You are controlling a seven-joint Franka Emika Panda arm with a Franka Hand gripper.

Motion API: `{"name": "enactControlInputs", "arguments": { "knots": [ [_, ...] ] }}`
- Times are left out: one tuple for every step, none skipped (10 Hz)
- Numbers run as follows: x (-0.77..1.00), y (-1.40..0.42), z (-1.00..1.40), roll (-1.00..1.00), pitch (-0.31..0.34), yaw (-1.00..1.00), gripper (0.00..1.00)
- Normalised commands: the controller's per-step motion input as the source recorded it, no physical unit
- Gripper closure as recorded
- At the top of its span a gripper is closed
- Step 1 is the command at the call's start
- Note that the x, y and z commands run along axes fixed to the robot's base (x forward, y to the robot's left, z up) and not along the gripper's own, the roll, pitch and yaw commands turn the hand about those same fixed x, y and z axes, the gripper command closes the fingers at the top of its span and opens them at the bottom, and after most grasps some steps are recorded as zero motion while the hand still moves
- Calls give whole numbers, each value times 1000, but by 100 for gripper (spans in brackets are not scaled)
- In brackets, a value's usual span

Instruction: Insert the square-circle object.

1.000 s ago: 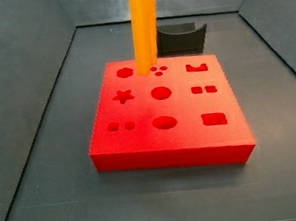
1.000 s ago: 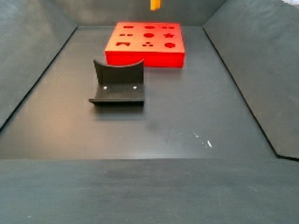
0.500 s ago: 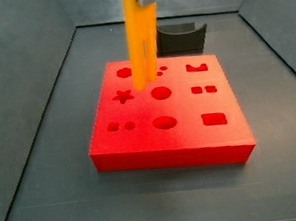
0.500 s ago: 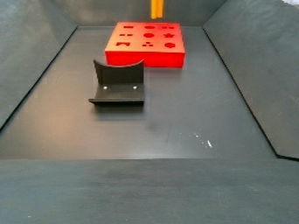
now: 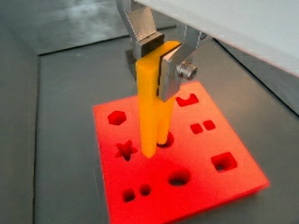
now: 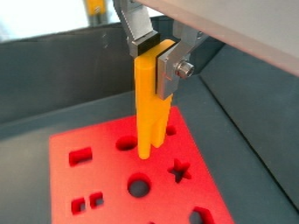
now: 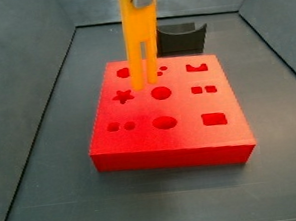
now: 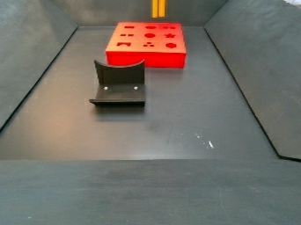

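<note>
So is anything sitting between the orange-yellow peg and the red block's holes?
Nothing visible. The tool holds the long orange-yellow peg upright over the red block with shaped holes; the dark curved holder stands behind it.

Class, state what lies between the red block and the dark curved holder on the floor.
Only bare dark floor separates the red block from the holder, shown in a side view.

A dark grey floor (image 8: pixel 165 132) is being shown in both side views, enclosed by sloping grey walls. A red block (image 8: pixel 147 44) with shaped holes and a dark curved holder (image 8: pixel 119 83) are being carried directly on it, lying apart. The gripper (image 5: pixel 158 54) is being held above the block.
</note>
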Motion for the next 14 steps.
{"name": "enactControlInputs", "arguments": {
  "knots": [
    [0,-180,214,-459,21,-554,100],
    [0,-231,234,-471,53,-497,100],
    [0,-203,129,-451,-91,-560,100],
    [0,-146,-97,-203,-229,-831,100],
    [0,0,-137,-103,-193,-986,100],
    [0,0,-91,-53,-183,-1000,100],
    [0,0,-77,-37,-180,-1000,100],
    [0,0,-14,-7,-164,-954,100],
    [-126,0,0,66,-137,-791,100],
    [-329,-166,0,307,-76,-506,100],
    [-446,-109,-200,284,-89,-177,100],
    [-491,-143,-371,321,-124,0,100],
    [-346,-183,-454,381,-147,77,100],
    [-274,-174,-420,291,-179,134,100]
  ]
}}
